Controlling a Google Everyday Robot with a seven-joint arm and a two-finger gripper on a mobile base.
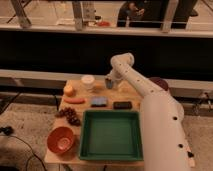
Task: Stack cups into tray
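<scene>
The green tray lies at the front of the wooden table. A cream-white cup stands upright at the table's back, left of centre. Just to its right a light blue cup stands on the table, partly hidden by my gripper. The gripper hangs right over that cup with its jaws open about it, and the cup still rests on the table. My white arm reaches in from the lower right, along the tray's right side.
An orange bowl sits front left. Dark grapes, a sausage-like piece and an orange fruit lie on the left. A blue pad and a black block lie behind the tray. A railing runs behind the table.
</scene>
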